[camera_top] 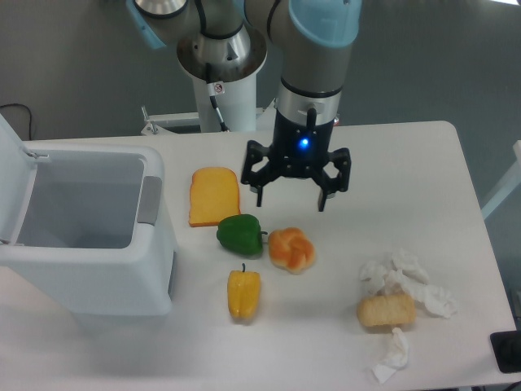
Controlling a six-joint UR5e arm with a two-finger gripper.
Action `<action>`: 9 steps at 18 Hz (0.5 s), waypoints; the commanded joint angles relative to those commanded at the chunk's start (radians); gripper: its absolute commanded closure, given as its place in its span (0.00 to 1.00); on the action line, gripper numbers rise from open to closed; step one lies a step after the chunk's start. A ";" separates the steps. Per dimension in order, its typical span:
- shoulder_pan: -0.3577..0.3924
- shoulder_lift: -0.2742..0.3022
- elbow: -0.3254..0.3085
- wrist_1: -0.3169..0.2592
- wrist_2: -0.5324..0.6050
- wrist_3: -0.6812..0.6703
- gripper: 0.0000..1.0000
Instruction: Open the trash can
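the trash can (85, 244) sits at the left with its lid up, so the job looks done. the gripper (298, 194) hangs spread and empty above the table; dropping lower, it could knock the bun (291, 248) or green pepper (241, 234).

trash can (89, 269): white body, white raised lid, grey bar on right rim, pale grey-white inside
gripper (291, 199): black fingers, black body, small blue light lit on it
arm (313, 57): grey metal, light blue cap at joint
arm base (221, 61): silver-grey, white column, small red-and-white sticker
table (391, 163): plain white
bread slice (215, 195): orange-yellow, darker orange edge
green pepper (240, 235): glossy dark green
yellow pepper (243, 294): yellow, dark stem
bun (291, 249): orange with paler streaks
bread roll (387, 310): tan-golden
tissues (407, 281): white, crumpled
background wall (73, 73): dark grey
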 joint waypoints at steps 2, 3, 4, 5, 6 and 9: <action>-0.008 0.009 -0.021 -0.005 0.014 0.005 0.00; -0.011 0.015 -0.035 -0.006 0.040 0.006 0.00; -0.012 0.015 -0.046 -0.006 0.076 0.006 0.00; -0.023 0.014 -0.049 -0.006 0.112 0.011 0.00; -0.037 0.012 -0.049 -0.008 0.142 0.025 0.00; -0.040 0.008 -0.052 -0.005 0.181 0.077 0.00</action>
